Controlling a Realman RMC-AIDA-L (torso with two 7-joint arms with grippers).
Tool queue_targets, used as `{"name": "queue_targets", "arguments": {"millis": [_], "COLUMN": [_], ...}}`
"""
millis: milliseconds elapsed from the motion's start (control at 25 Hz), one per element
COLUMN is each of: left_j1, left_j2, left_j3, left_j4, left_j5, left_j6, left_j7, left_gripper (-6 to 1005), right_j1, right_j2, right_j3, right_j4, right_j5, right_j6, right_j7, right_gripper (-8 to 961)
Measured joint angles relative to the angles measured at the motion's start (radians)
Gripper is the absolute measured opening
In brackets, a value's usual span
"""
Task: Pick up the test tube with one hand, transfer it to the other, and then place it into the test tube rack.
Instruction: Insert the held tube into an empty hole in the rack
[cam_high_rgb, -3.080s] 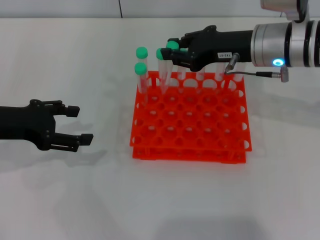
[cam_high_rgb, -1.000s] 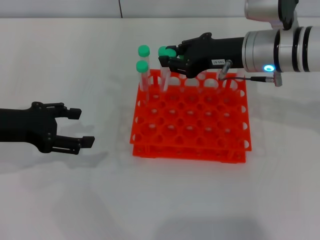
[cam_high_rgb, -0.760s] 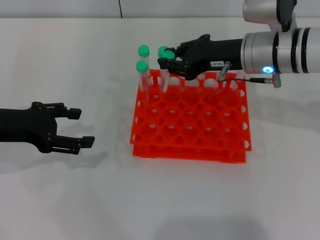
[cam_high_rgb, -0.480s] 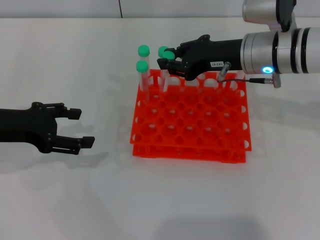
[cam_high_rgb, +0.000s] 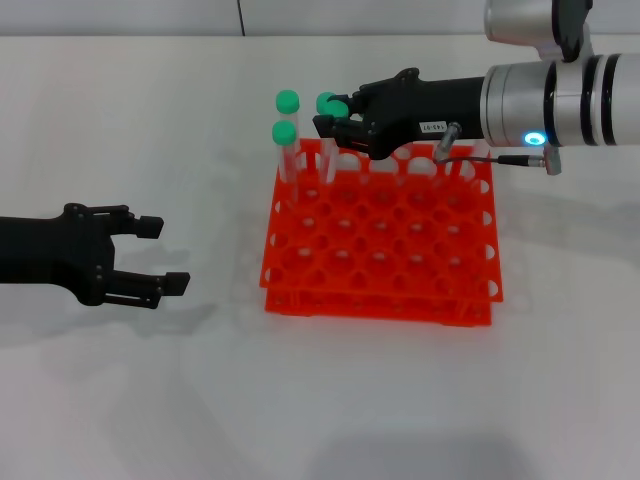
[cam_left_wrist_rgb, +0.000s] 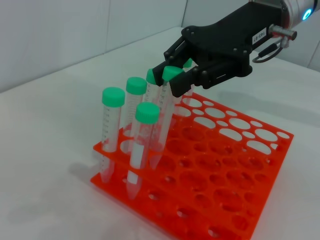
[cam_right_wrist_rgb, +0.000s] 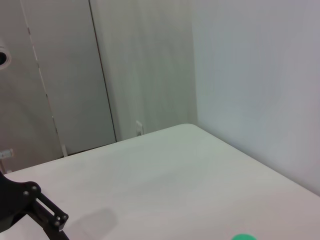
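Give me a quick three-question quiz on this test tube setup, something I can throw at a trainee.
1. True or false: the left gripper is holding a tube.
2. Where is the right gripper? A: over the far left part of the test tube rack, closed on the test tube. B: on the table beside the left gripper. C: over the rack's near right corner.
3. Fill in: the tube caps are ___ in colour.

Key: 1 false, it is open and empty, off to the left of the rack. 2 A. 3 green.
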Motion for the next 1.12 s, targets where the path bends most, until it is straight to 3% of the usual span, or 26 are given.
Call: {"name": "queue_targets", "arguments": {"millis": [1120], "left_j1": [0.000], "left_j2": [-0.003], "left_j3": [0.000], "left_j4": [0.000], "left_j5": [0.009], "left_j6": [0.000], "left_j7": [0.000], "left_gripper": [886], "right_j1": [0.002], "right_j2": [0.000], "right_j3": [-0.001], "right_j4": [0.013], "right_j5": [0.000], "right_j6": [0.002], "right_j7": [0.000], "right_gripper": [265]}}
